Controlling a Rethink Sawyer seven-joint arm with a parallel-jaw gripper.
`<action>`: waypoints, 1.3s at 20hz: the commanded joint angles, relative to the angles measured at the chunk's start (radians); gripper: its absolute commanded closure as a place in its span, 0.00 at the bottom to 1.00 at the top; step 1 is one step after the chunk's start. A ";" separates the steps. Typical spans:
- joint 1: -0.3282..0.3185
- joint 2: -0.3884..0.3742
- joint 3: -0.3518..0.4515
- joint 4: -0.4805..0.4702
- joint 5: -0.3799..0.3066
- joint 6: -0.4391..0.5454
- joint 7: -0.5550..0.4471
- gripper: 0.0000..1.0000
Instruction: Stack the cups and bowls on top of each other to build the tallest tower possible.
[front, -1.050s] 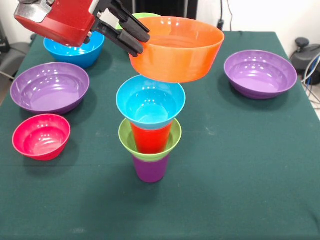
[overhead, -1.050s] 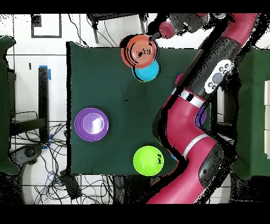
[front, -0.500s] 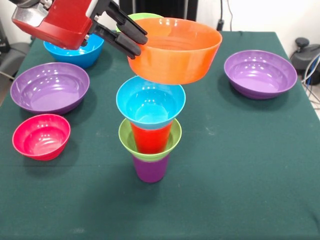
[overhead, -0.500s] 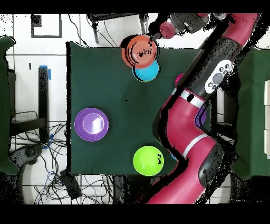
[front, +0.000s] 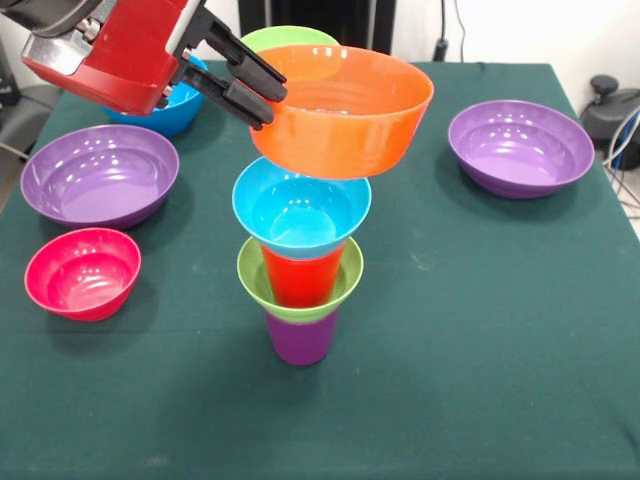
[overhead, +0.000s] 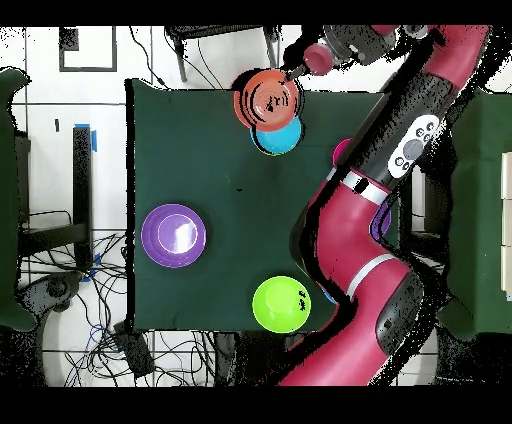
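Grip: the orange bowl (front: 343, 112) is pinched at its rim by the gripper (front: 252, 92), one black finger inside the wall and one outside, so the bowl hangs level and open side up from a single edge.
Carry position: the orange bowl is held in the air, above and slightly in front of the tower (front: 300, 262), with a clear gap under its base; in the overhead view it overlaps only part of the blue rim (overhead: 280, 135), so it is judged not yet centred.
Tower make-up: a purple cup (front: 300, 337) stands on the green tablecloth (front: 480, 350), a small lime green bowl (front: 300, 285) is seated in its mouth, a red cup (front: 301, 275) is nested in that, and a small blue bowl (front: 301, 208) is perched on top, each piece cradled by the rim below.
Why the height: the clearance is judged to keep the bowl's underside off the blue rim until it is lined up.
Risk: a narrow base under widening bowls; an off-centre release is likely to tip the stack.
Spare pieces: two wide purple bowls (front: 98, 175) (front: 520, 147), a pink bowl (front: 82, 272), a second blue bowl (front: 165, 112) and a second lime green bowl (front: 288, 39) are left well apart on the cloth.
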 joint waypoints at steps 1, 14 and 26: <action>0.020 -0.009 -0.165 -0.126 -0.089 -0.043 -0.122 1.00; 0.021 -0.006 -0.144 -0.148 -0.161 -0.011 -0.194 1.00; 0.013 0.012 -0.123 -0.150 -0.151 -0.034 -0.209 1.00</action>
